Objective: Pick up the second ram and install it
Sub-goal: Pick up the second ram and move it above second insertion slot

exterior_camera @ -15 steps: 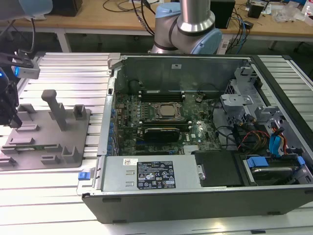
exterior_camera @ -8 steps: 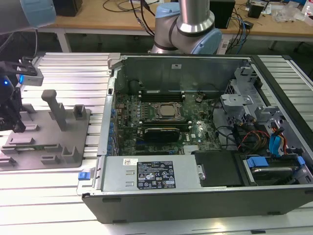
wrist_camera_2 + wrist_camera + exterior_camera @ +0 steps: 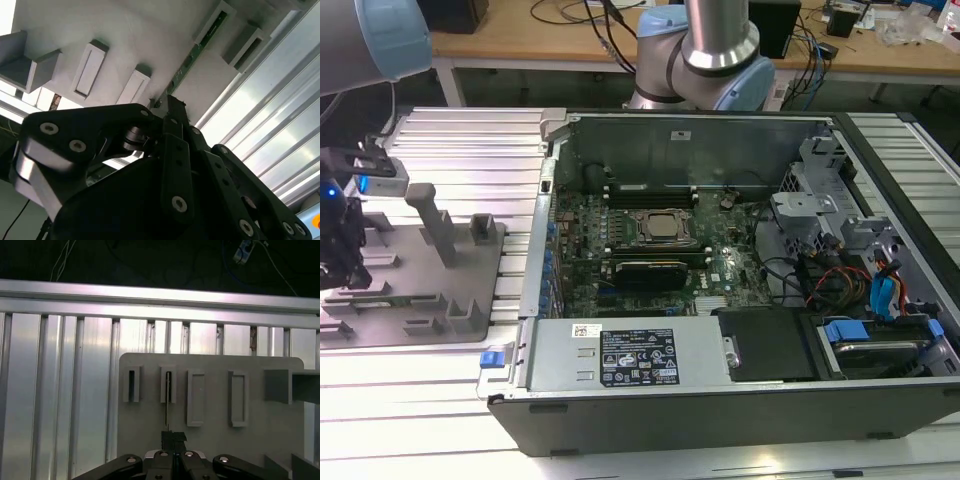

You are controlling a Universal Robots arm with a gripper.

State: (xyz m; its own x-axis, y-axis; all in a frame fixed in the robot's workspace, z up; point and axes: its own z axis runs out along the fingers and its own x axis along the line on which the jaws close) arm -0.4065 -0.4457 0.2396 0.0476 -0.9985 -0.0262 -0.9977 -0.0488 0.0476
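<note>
The second ram (image 3: 166,400) is a thin green stick standing on edge in a slotted holder on the grey fixture plate (image 3: 210,440). The second wrist view shows its green edge (image 3: 192,55) running from a holder down into the black fingertips. My gripper (image 3: 173,436) is shut on the near end of the stick, and its black fingers (image 3: 172,125) meet around it. In the exterior view the gripper (image 3: 342,275) hangs over the fixture plate (image 3: 420,290) at that view's far left.
Other grey slotted holders (image 3: 195,397) and an upright post (image 3: 432,225) stand on the plate. The open computer case (image 3: 720,270) lies at the exterior view's right, with its processor socket (image 3: 660,228) and a black-shrouded card (image 3: 642,270). Ribbed aluminium table (image 3: 60,390) surrounds the plate.
</note>
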